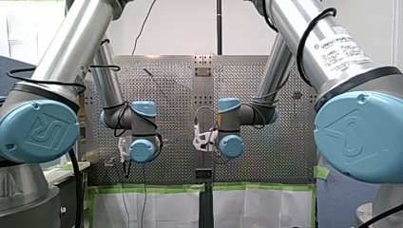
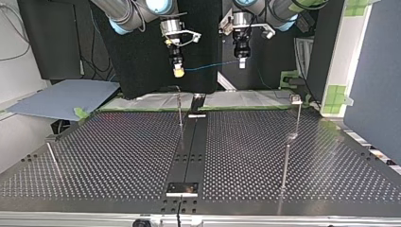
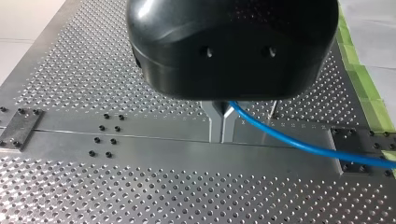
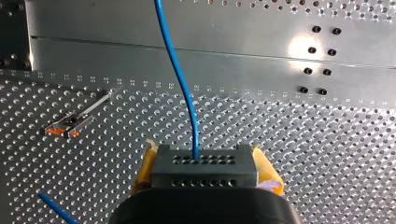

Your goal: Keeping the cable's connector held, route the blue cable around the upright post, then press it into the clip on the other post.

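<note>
My right claw (image 4: 204,164) is closed on the dark connector (image 4: 204,173). Its yellow pads (image 4: 266,170) press against the block's two sides, so the face with its rows of holes looks forward out of the grip. The blue cable (image 4: 180,84) leaves the middle of that face and runs straight ahead of the claw, over the perforated worktop (image 4: 327,140) and across the plain metal strip (image 4: 187,42) set into it. Off to one side of this claw and a little ahead of it, a slim post with orange marks on its head (image 4: 70,125) stands on the worktop, well apart from the cable; I cannot tell whether that head is the clip. My left claw (image 3: 222,137) has its two metal fingers (image 3: 212,123) drawn together with almost no gap. The cable comes out from between them close under the black housing, then sweeps away to one side above the worktop without touching it. In the top view both claws hang near each other above the worktop's far edge, with the cable strung between them in a shallow sag. A thin upright post (image 2: 180,113) stands below my right claw. A second post with a small head (image 2: 298,109) stands beyond my left claw, on the side away from my right one. The span of cable hangs higher than both post tops.
</note>
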